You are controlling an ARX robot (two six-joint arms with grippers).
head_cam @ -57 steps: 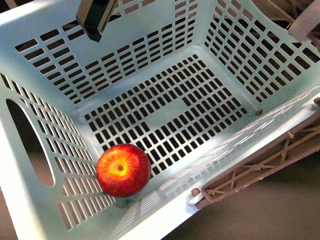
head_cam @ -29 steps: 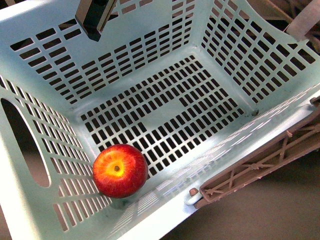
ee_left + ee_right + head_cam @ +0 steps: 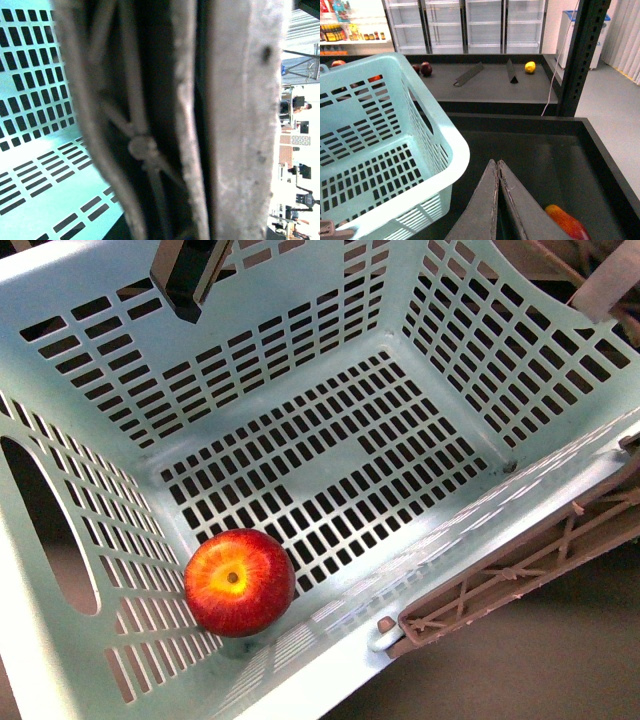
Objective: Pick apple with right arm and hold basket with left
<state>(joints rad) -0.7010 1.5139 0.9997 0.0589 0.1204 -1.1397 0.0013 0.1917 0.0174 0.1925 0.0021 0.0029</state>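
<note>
The apple [image 3: 238, 582], red with a yellow patch round its stem dimple, lies on the slotted floor of the mint-green basket [image 3: 330, 455], in the near left corner against the wall. My left gripper [image 3: 190, 302] is beside the brown lattice handle and is shut on the basket. In the left wrist view a blurred brown lattice handle [image 3: 142, 147] fills the middle, with the basket [image 3: 35, 165] beside it. My right gripper [image 3: 497, 165] is shut and empty, outside the basket [image 3: 395, 150], over a dark bin.
A brown lattice handle [image 3: 520, 570] hangs off the basket's near right rim. A red-orange fruit [image 3: 567, 222] lies in the black bin [image 3: 600, 145] beside the right gripper. Beyond stand a black post [image 3: 582, 55] and a shelf with a yellow fruit [image 3: 530, 66] and dark red fruits [image 3: 422, 68].
The basket and the apple in it have shifted slightly left in the front view; over the last half second they hardly move.
</note>
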